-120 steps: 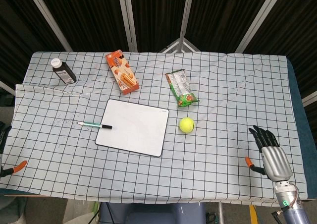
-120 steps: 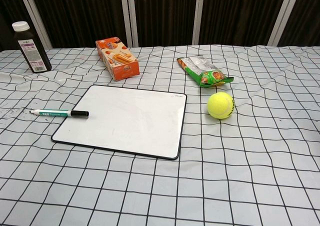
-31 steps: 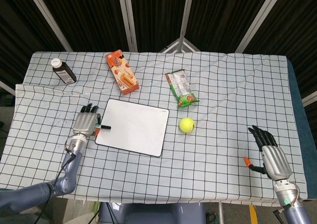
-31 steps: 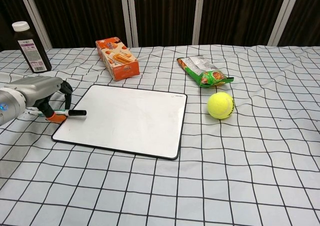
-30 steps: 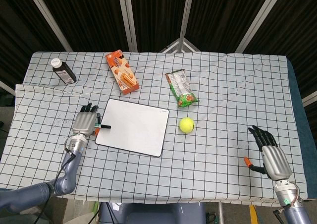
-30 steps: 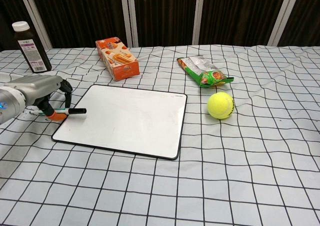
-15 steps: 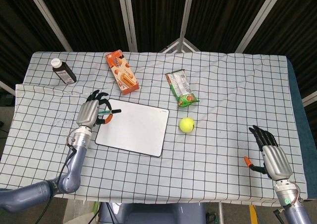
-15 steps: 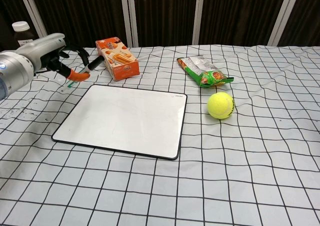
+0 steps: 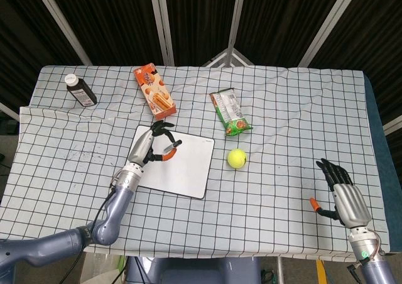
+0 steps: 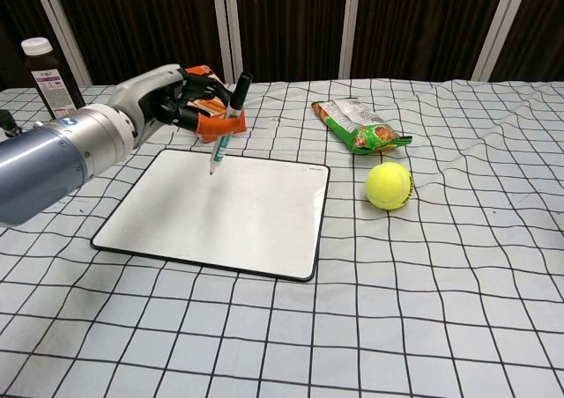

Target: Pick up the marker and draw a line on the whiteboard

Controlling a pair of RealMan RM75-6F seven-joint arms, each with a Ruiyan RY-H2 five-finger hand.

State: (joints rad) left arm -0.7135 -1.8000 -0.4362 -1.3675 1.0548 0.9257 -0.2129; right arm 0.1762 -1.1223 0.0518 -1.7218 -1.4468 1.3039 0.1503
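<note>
My left hand [image 9: 151, 147] [image 10: 172, 99] holds the marker [image 9: 170, 148] [image 10: 226, 127] over the far-left part of the whiteboard [image 9: 182, 171] [image 10: 238, 213]. The marker stands nearly upright, black cap end up and tip down. Its tip is several centimetres above the board's surface; it does not touch. The board is white with a dark rim, lies flat on the checked cloth, and shows no mark. My right hand [image 9: 345, 199] lies at the table's front right with fingers spread, holding nothing, and appears only in the head view.
A yellow tennis ball [image 9: 237, 158] [image 10: 389, 185] lies right of the board. Behind it is a green snack bag [image 9: 230, 112] [image 10: 357, 125]. An orange cracker box [image 9: 154, 91] sits behind the board, and a dark bottle [image 9: 80, 90] [image 10: 51, 79] stands far left.
My left hand came in, took the marker off the cloth left of the board, lifted it, and carried it right over the board, turning it tip down. The right hand stayed put.
</note>
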